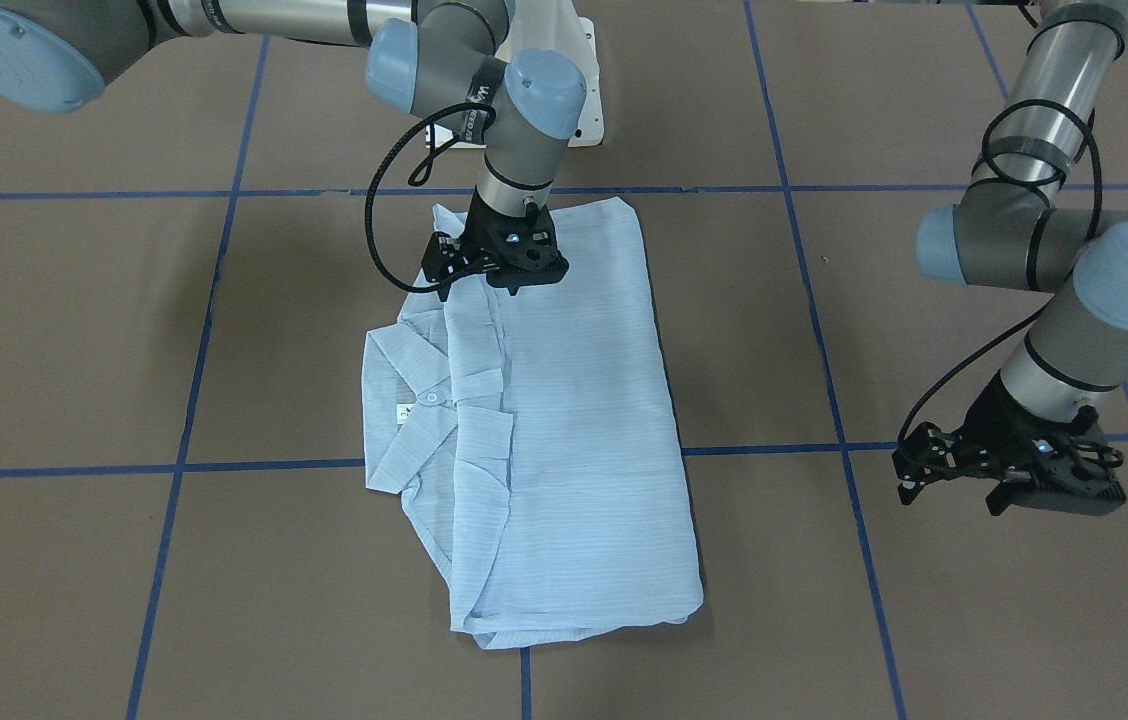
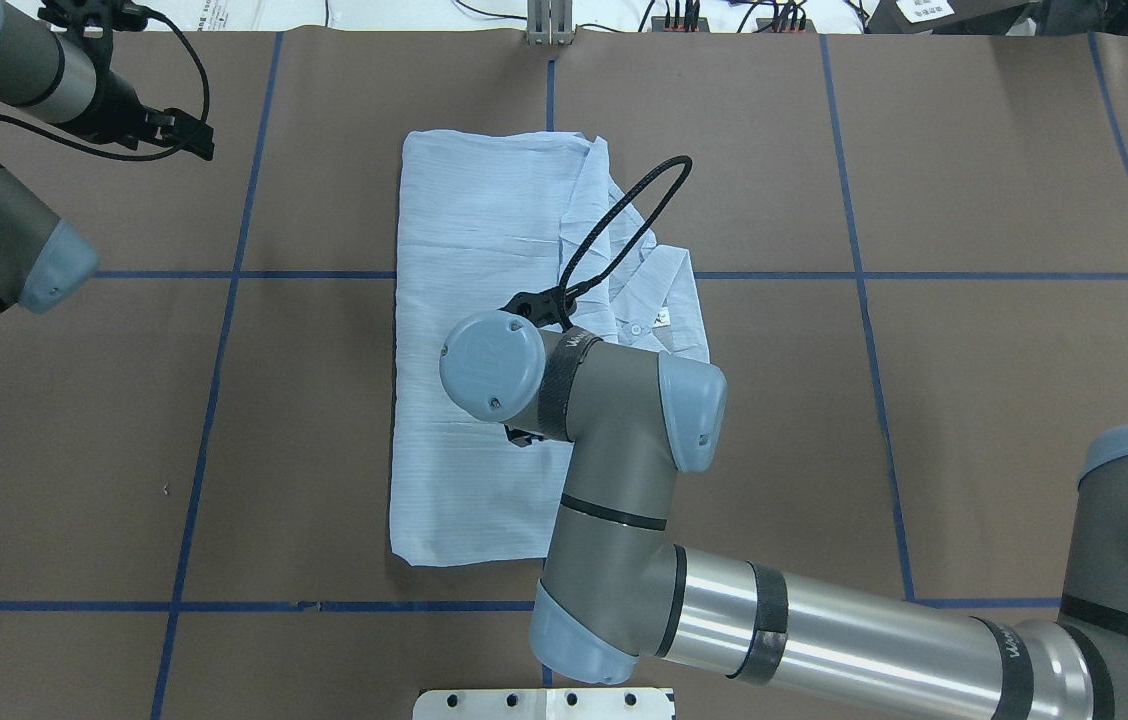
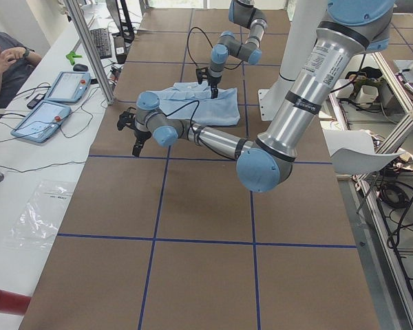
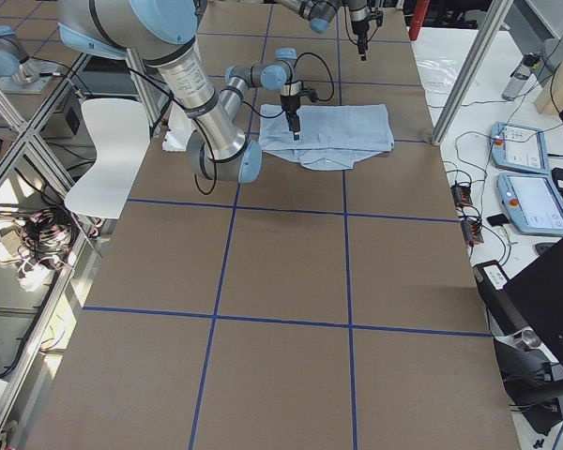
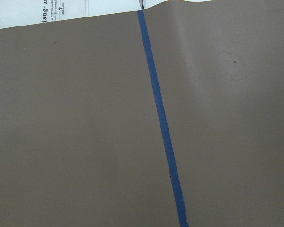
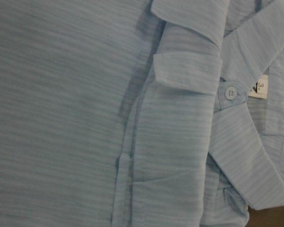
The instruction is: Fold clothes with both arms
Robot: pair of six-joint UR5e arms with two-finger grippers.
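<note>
Folded shirt (image 1: 574, 450) directly under right jaws, left jaws well aside

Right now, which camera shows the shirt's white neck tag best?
Right wrist view: the neck tag is close up beside a button, print visible. Front-facing and overhead show a tiny white patch; the rest, nothing.

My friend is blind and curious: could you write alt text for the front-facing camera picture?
A folded light blue shirt lies on a brown table with blue tape lines. The right gripper is low over its far end; the left gripper hangs over bare table, apart from the shirt.
</note>
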